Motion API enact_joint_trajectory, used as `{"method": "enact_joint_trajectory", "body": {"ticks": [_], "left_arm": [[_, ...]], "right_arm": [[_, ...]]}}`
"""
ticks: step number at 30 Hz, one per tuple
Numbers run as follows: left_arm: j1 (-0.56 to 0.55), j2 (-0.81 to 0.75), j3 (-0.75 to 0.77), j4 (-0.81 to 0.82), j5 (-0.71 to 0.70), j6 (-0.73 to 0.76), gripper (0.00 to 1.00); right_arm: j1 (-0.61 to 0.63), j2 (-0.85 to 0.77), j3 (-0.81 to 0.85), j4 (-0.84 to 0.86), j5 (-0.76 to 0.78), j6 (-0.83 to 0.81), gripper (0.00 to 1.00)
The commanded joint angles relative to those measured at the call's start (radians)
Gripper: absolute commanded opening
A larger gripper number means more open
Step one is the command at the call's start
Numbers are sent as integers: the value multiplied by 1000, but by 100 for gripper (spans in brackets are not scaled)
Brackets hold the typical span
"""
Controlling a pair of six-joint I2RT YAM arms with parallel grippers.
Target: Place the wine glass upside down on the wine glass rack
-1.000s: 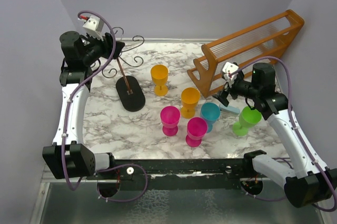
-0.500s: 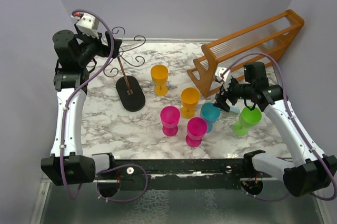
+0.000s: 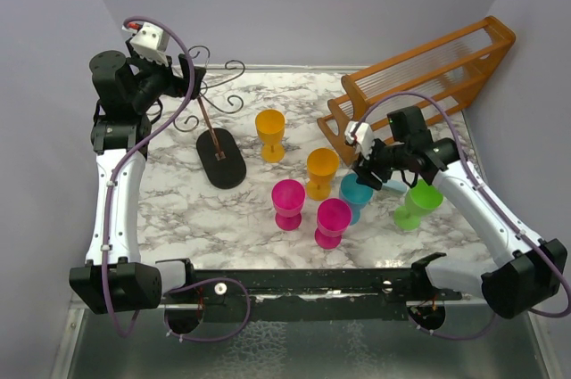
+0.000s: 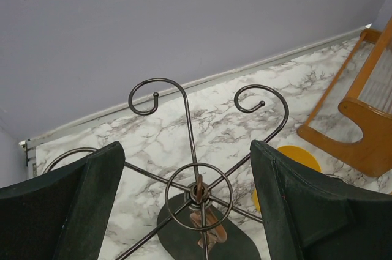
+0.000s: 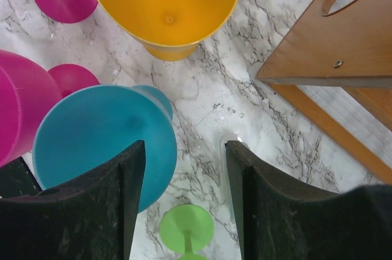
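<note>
The wine glass rack (image 3: 221, 158), a thin dark wire stand with curled arms and a black oval base, stands at the back left. My left gripper (image 3: 185, 85) is open and empty at the level of its curled arms. In the left wrist view its fingers (image 4: 67, 211) flank the rack's hub ring (image 4: 199, 193) without touching it. My right gripper (image 3: 370, 169) is open and empty, just above and right of the blue glass (image 3: 355, 193). In the right wrist view the blue glass rim (image 5: 98, 141) lies by the left finger and the green glass's foot (image 5: 187, 228) shows between the fingers.
Two orange glasses (image 3: 269, 134) (image 3: 322, 172), two pink glasses (image 3: 288, 202) (image 3: 333, 221) and a green glass (image 3: 417, 203) stand upright mid-table. A wooden slatted rack (image 3: 419, 85) stands at the back right. A pale clear object (image 3: 390, 185) lies beside the blue glass.
My right arm has swung left and down, from near the wooden rack toward the blue glass. My left arm shifted slightly left early on, then held still at the rack.
</note>
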Motion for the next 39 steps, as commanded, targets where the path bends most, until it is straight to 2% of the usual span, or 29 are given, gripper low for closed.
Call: {"method": "enact_joint_trajectory", "body": {"ticks": [1, 13, 20, 25, 29, 35, 39], "left_arm": [[-1, -17, 13, 11, -16, 6, 86], [-1, -13, -1, 25, -15, 13, 86], [-1, -13, -5, 26, -11, 12, 86], [-1, -15, -2, 18, -14, 18, 87], [-1, -14, 25, -10, 2, 29, 92], [-1, -2, 94, -64, 29, -19, 99], [-1, 9, 124, -66, 102, -143, 98]], "right_arm": [[19, 13, -15, 13, 87, 19, 52], [25, 30, -34, -5, 80, 8, 25], [24, -25, -40, -19, 171, -6, 1], [24, -121, -56, -4, 263, -14, 1], [24, -211, -37, -29, 291, -38, 1], [20, -302, 94, -120, 193, -70, 1], [20, -350, 185, -96, 82, -89, 1]]}}
